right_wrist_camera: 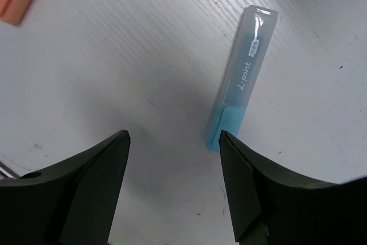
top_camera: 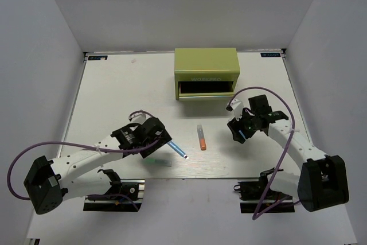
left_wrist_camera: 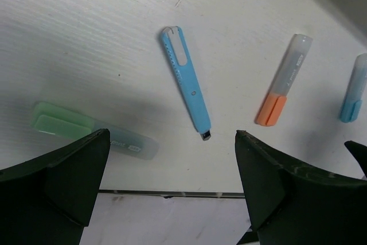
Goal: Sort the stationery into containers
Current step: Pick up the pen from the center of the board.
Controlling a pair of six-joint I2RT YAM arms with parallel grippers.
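Observation:
The lime-green chest (top_camera: 206,67) stands at the back of the table, with a dark opening along the lower part of its front. An orange marker (top_camera: 201,137) (left_wrist_camera: 285,81) lies in the middle. A blue pen (top_camera: 178,149) (left_wrist_camera: 184,78) and a mint green marker (top_camera: 157,163) (left_wrist_camera: 92,133) lie just by my left gripper (top_camera: 160,144) (left_wrist_camera: 172,136), which hangs open over bare table. My right gripper (top_camera: 241,132) (right_wrist_camera: 174,136) is open too. The light blue marker (right_wrist_camera: 243,78) (left_wrist_camera: 354,90) lies on the table ahead of its right finger (right_wrist_camera: 264,193), its near end at that fingertip.
The white table top (top_camera: 114,101) ends in a front edge (left_wrist_camera: 172,194) right under my left gripper. Grey walls enclose the left, right and back sides. Purple cables loop off both arms.

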